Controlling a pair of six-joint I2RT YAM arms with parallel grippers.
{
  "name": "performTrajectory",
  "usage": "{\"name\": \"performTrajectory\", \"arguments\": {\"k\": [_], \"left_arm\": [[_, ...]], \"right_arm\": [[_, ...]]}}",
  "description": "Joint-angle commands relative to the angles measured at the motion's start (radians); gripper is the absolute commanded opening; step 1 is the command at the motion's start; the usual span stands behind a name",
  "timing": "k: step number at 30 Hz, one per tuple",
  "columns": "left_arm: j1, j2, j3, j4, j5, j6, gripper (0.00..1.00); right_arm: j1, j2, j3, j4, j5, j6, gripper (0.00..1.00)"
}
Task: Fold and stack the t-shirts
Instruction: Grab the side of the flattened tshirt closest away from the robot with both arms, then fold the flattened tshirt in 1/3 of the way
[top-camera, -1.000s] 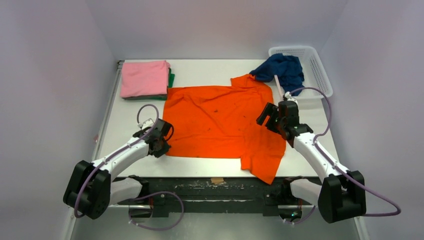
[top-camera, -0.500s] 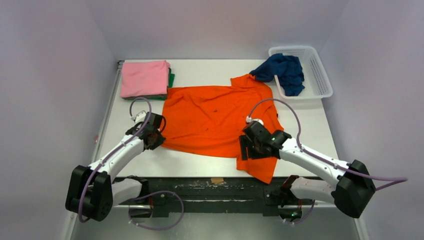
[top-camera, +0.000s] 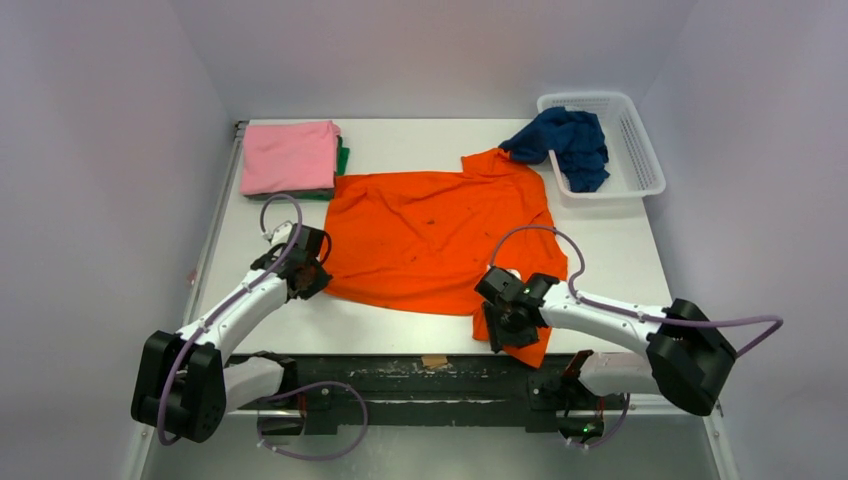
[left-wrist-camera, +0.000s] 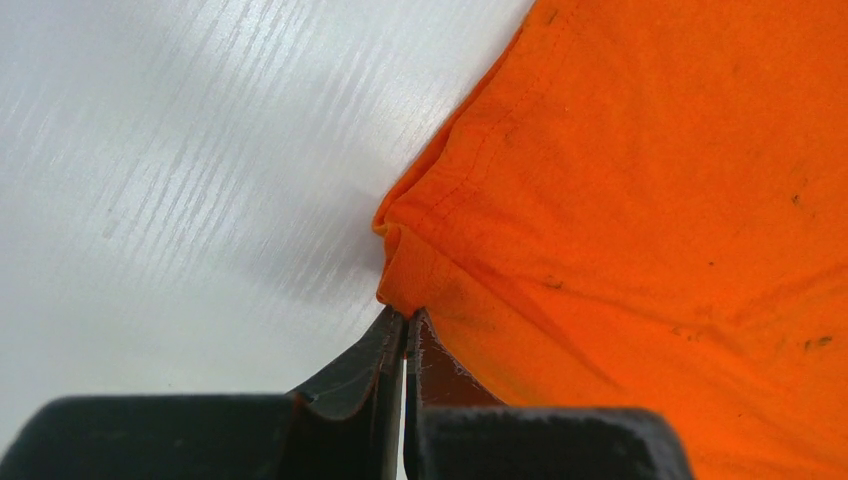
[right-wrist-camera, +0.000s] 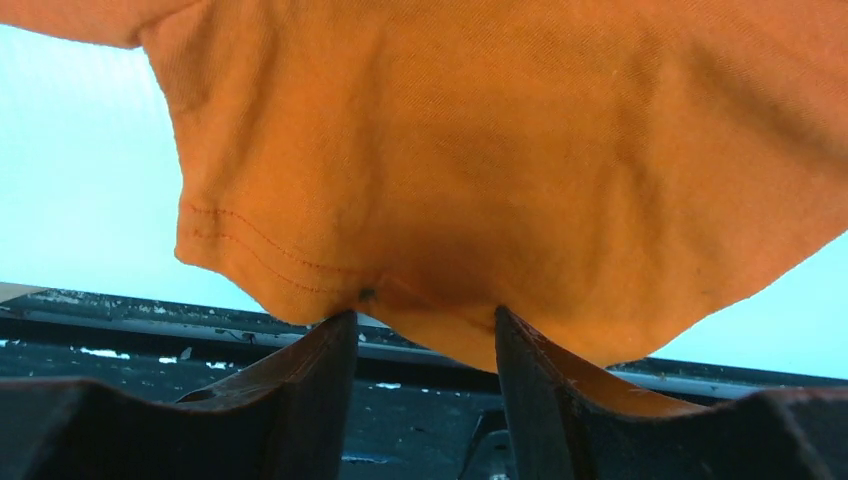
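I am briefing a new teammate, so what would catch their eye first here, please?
A bright orange t-shirt lies spread across the table, the left gripper shut on its near left corner, the right gripper open at its near right edge. A navy t-shirt spills from the white basket, far right.

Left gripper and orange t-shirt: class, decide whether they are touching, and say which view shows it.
Touching. The left wrist view shows the left gripper shut on a hemmed corner of the orange t-shirt, the cloth pinched between its closed fingertips.
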Motion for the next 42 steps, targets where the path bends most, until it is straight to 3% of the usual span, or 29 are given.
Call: {"name": "performTrajectory", "arguments": {"k": [1,3,5,6,14,19,23,33,42], "left_arm": [[0.007,-0.02,0.001,0.024,0.017,0.017,0.0],[0.007,-0.028,-0.001,0.014,0.015,0.014,0.0],[0.008,-0.046,-0.009,-0.003,0.006,0.004,0.0],[0.007,-0.066,-0.017,-0.014,-0.002,-0.002,0.0],[0.007,-0.305,-0.111,-0.159,-0.009,-0.057,0.0],[0.007,-0.436,-0.172,-0.23,0.027,-0.086,0.0],[0.007,-0.475,-0.214,-0.204,0.087,-0.086,0.0],[0.007,-0.308,-0.075,-0.11,0.104,-0.043,0.0],[0.024,-0.1,0.081,-0.036,0.054,-0.031,0.0]], "right_arm": [[0.002,0.09,0.008,0.073,0.04,0.049,0.47],[0.002,0.115,0.022,0.044,0.084,0.062,0.33],[0.002,0.103,0.035,0.003,0.116,0.068,0.01],[0.002,0.087,0.043,-0.021,0.13,0.065,0.0],[0.011,-0.17,0.035,-0.239,-0.048,0.022,0.0],[0.034,-0.261,-0.007,-0.268,-0.141,0.038,0.0],[0.037,-0.283,0.002,-0.291,-0.103,0.044,0.0],[0.001,-0.22,0.186,-0.206,0.149,0.053,0.0],[-0.205,-0.09,0.324,-0.026,0.297,-0.1,0.0]]}}
